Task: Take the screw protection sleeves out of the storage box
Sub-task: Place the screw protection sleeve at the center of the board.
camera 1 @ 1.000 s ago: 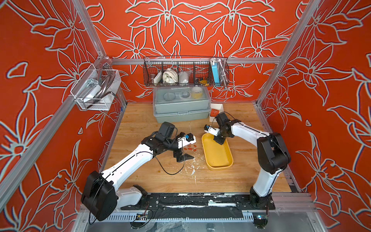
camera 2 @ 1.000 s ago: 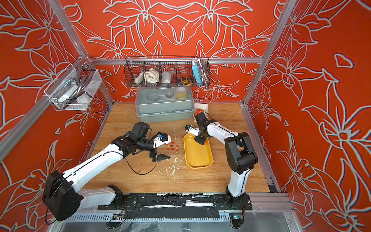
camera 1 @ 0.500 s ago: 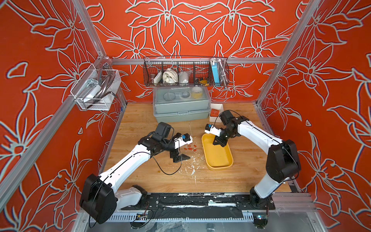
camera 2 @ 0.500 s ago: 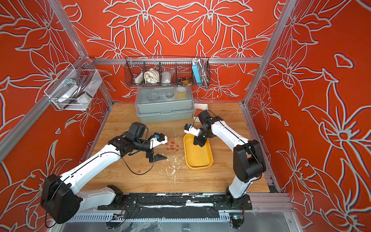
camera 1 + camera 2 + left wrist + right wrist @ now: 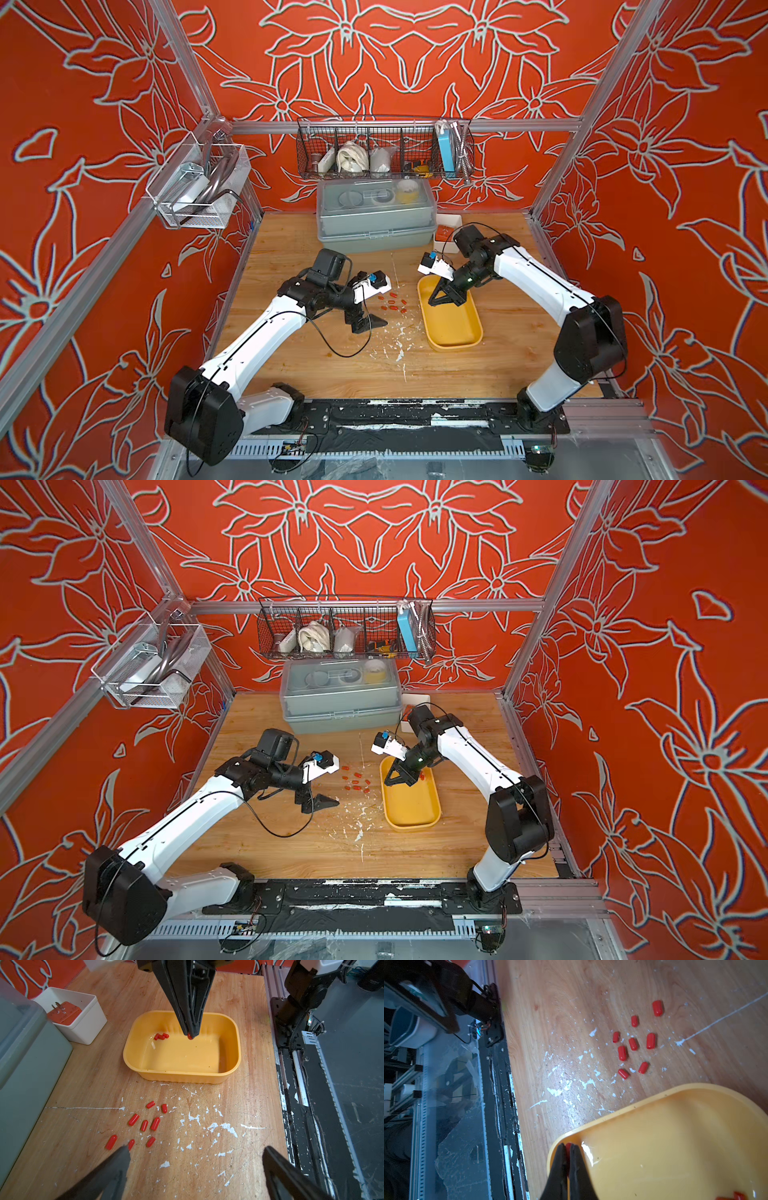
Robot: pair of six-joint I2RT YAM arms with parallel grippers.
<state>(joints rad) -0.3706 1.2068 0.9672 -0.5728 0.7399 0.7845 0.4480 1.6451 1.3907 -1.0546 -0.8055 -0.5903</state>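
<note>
The right fingers (image 5: 187,1012) are pinched shut on one sleeve (image 5: 189,1036) over the storage box (image 5: 180,1076), while the screw protection sleeves (image 5: 154,1123) already out lie on the tabletop (image 5: 83,1084) just across its long rim — on the side of the left fingers (image 5: 112,1167), spread wide and empty.

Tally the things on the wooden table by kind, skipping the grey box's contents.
Screw protection sleeves: 12 (8 on the table, 3 in the box, 1 in the right gripper)
Mustard storage box: 1
White square bin: 1
Grey lidded box: 1
Orange plug adapter: 1
Total: 16
</note>
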